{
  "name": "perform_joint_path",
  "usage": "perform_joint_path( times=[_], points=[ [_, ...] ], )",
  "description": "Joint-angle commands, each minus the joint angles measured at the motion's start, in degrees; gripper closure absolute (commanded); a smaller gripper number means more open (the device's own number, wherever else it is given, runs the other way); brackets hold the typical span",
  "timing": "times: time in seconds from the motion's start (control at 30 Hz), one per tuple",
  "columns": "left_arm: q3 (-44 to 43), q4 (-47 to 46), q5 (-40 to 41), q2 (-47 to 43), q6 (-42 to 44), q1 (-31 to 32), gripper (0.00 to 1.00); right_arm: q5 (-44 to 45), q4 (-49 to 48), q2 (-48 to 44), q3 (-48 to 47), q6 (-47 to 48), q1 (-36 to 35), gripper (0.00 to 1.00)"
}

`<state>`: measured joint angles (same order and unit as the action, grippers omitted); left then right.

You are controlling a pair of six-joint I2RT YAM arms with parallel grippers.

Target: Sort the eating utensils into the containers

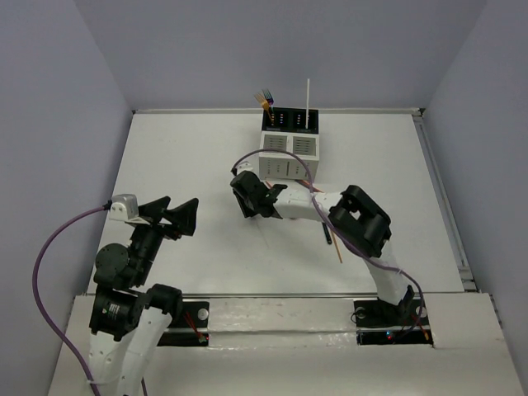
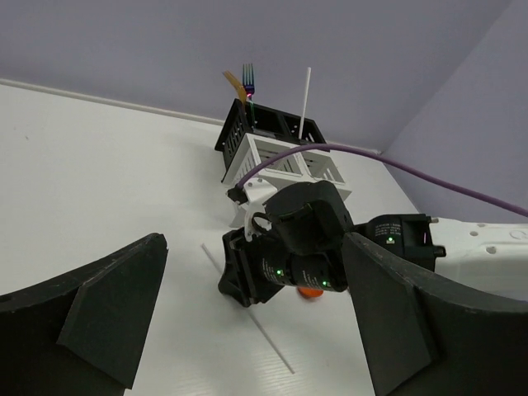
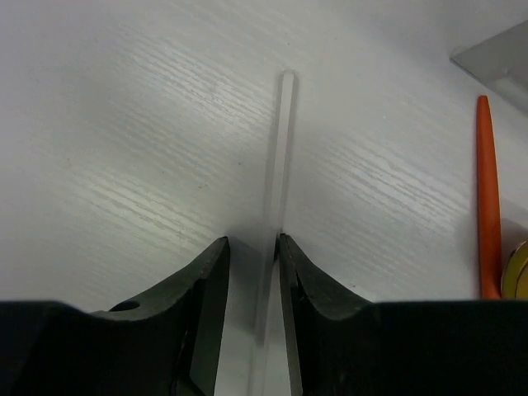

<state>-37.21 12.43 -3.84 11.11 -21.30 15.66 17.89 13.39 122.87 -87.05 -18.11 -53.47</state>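
Just in front of the caddy [image 1: 289, 153], on the matte white counter [image 1: 181, 148], right end effector [image 3: 254, 243] narrowly parted, straddling a lying translucent stick [image 3: 282, 148], not visibly clamped, tapered orange spoon [image 3: 488, 206] alongside, partly cut off, left end effector [image 2: 256, 330] spread wide, empty, caddy's rear black perforated boxes holding forks [image 1: 264, 99] and an upright white stick [image 1: 308, 103], slotted white boxes' interiors hard to make out.

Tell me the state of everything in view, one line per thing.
Flat white stick: lying down, not clamped.
Orange utensil: lying flat.
Caddy: upright.
Forks: standing in caddy.
Upright white stick: standing in caddy.
Left gripper: open, empty.
Right gripper: open narrowly, straddling flat white stick.
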Motion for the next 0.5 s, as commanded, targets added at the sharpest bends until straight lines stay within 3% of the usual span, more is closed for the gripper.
perform_joint_path(
  times=[0.0,0.23,0.37,0.47],
  points=[
    [-0.6,-2.6,-0.1,0.5,0.6,-0.2,0.01,-2.0,5.7,4.9,-3.6,2.2,1.2,0.63],
    [-0.6,-2.6,-0.1,0.4,0.6,-0.7,0.01,-2.4,8.1,7.1,-7.3,3.0,2.2,0.66],
    [-0.6,-2.6,-0.1,0.4,0.6,-0.7,0.01,-2.6,8.7,6.9,-7.4,2.9,2.2,0.85],
    [-0.6,-2.6,-0.3,0.4,0.5,-0.7,0.01,-2.0,8.5,5.4,-7.1,3.2,2.2,0.93]
  ],
)
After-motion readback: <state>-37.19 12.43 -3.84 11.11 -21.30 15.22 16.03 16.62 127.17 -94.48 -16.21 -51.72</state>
